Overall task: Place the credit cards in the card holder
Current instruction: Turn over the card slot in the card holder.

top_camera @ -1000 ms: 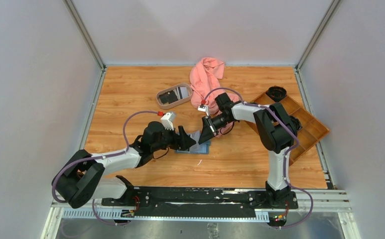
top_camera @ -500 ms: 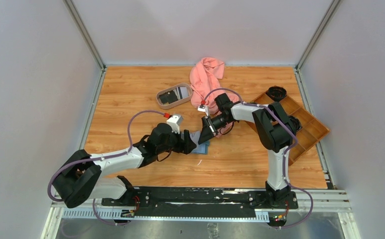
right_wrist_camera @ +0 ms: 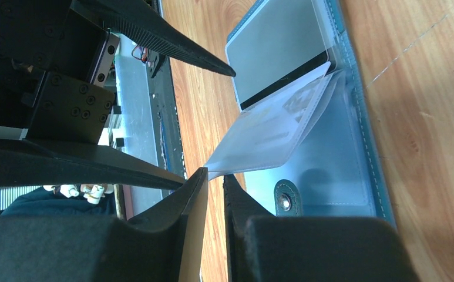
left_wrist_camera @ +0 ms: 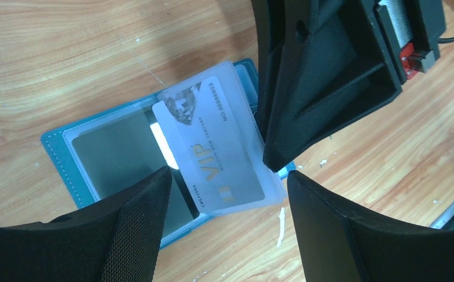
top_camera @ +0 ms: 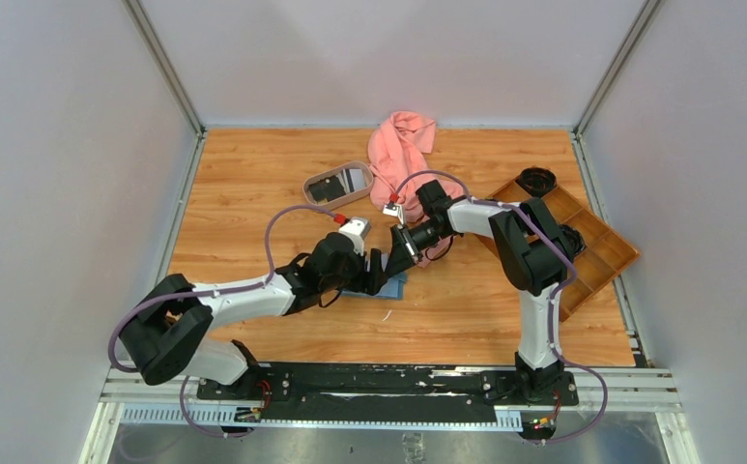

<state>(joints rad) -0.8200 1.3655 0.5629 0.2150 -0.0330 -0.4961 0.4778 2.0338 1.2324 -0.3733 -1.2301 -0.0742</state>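
At table centre, found the card holder (left_wrist_camera: 64, 155) lying open and flat on the wood, teal border outermost, lighter blue pockets facing up. Noted a clear sleeve (right_wrist_camera: 259, 141) lifted off the holder like a turned page, with a pale VIP card (left_wrist_camera: 215, 147) seated inside it, lettering up. Saw the right gripper (right_wrist_camera: 214, 174) with fingers pressed nearly together, pinching the free corner of that sleeve and holding it raised above the leaf bearing the snap tab (right_wrist_camera: 283, 200). Logged the left gripper (left_wrist_camera: 229, 172) spread wide, hovering just above the holder, one finger to each side of the sleeve, gripping nothing; cannot tell about contact with the plastic. Under the clear window of the other leaf, made out a grey card (left_wrist_camera: 115, 155) with a dark stripe along one edge. From the overhead view, saw both arms reaching inward, grippers meeting tip to tip over the holder. Farther back on the table (top_camera: 244, 193), recorded an oval tray (top_camera: 307, 188) holding a black card (top_camera: 328, 190) and a light card (top_camera: 353, 177) side by side. Just right of that tray, marked a crumpled pink cloth (top_camera: 398, 150). At the right edge, noted a wooden compartment tray (top_camera: 609, 253) set at an angle, well apart from the holder, with a black round object (top_camera: 536, 179) in its far corner.
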